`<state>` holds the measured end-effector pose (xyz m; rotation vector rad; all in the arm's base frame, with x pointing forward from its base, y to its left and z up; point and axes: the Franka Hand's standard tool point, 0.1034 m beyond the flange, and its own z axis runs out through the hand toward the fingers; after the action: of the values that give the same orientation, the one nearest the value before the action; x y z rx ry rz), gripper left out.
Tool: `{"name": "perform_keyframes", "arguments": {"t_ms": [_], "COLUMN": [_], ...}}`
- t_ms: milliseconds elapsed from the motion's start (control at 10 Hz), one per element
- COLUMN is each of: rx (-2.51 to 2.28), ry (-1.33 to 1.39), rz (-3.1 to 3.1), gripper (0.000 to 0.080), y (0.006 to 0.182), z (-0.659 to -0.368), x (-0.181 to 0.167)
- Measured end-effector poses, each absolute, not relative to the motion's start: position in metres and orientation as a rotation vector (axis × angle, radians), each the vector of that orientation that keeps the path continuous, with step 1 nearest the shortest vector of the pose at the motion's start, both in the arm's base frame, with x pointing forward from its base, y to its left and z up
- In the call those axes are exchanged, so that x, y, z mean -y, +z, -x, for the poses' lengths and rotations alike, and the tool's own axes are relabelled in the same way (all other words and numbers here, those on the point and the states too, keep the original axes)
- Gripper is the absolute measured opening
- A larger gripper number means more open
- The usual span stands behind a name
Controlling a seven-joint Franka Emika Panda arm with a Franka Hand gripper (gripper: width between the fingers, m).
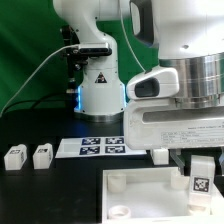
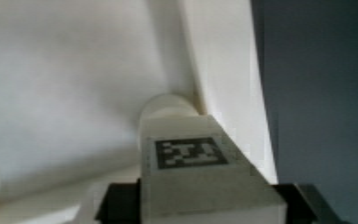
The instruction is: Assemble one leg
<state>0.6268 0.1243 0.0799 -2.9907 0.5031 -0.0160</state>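
My gripper (image 1: 201, 163) is shut on a leg (image 1: 201, 184), a small white block with a black-and-white tag facing the camera. It holds the leg upright over the right corner of the large white tray-like piece (image 1: 140, 178). In the wrist view the leg (image 2: 192, 135) sits between the dark fingers (image 2: 128, 201), its tip against the tray's inner corner by the raised rim (image 2: 220, 60). Two more legs (image 1: 15, 155) (image 1: 42, 155) stand on the black table at the exterior view's left. A further white part (image 1: 160, 154) shows partly behind the gripper.
The marker board (image 1: 100, 146) lies flat in front of the robot base (image 1: 100, 95). A round socket (image 1: 118, 211) shows in the tray's near corner. The black table runs along the exterior view's left.
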Motion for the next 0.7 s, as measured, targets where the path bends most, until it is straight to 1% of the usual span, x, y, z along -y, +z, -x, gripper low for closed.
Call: {"name": "perform_keyframes", "arguments": {"t_ms": [100,300,500,700], "rx": [-0.554,-0.969,-1.471,-1.781], "ry": [-0.012,0.018,0.029,0.063], "rz": [2.982,2.837,2.55,2.306], "gripper": [0.0306,0.0302,0.0301,0.0301], "y": [0.0796,0.0779,0.077,0.0764], "z": [-0.6267,-0.629,-0.6311,-0.6306], "x": [-0.124,-0.1214,-0.1184,-0.1189]}}
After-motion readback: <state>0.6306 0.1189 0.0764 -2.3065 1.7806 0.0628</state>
